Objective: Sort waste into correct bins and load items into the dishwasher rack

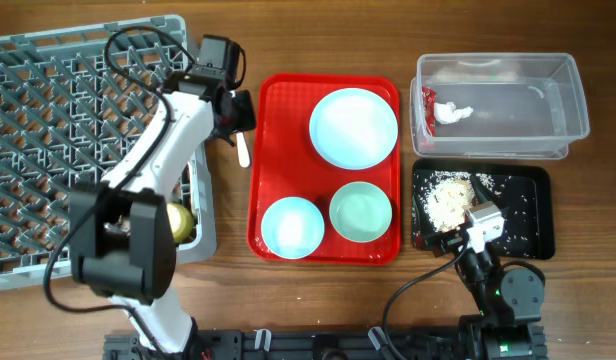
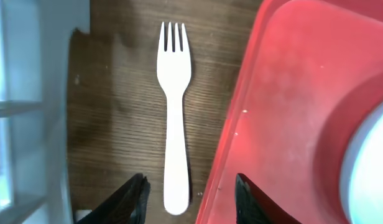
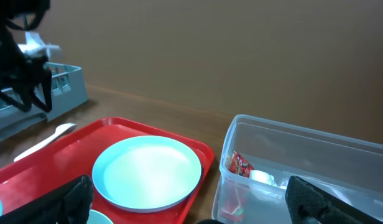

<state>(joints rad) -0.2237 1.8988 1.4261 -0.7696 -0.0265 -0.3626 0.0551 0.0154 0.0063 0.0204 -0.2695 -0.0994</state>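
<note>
A white plastic fork (image 2: 175, 118) lies on the wood between the grey dishwasher rack (image 1: 58, 130) and the red serving tray (image 1: 278, 100). My left gripper (image 2: 188, 186) is open and empty, its fingers straddling the fork's handle end from above; it also shows in the overhead view (image 1: 238, 118). The pale blue plate (image 1: 353, 127) and two bowls (image 1: 292, 226) (image 1: 360, 211) sit on the red tray. A yellow cup (image 1: 181, 222) sits in the rack's front right corner. My right gripper (image 3: 191, 208) is open and empty, held above the black tray (image 1: 528, 210). No spoon is in view.
The clear tub (image 1: 503, 105) at back right holds the red-and-white wrapper (image 1: 433, 108). The black tray holds rice-like scraps (image 1: 453, 197). The left arm reaches over the rack's right edge.
</note>
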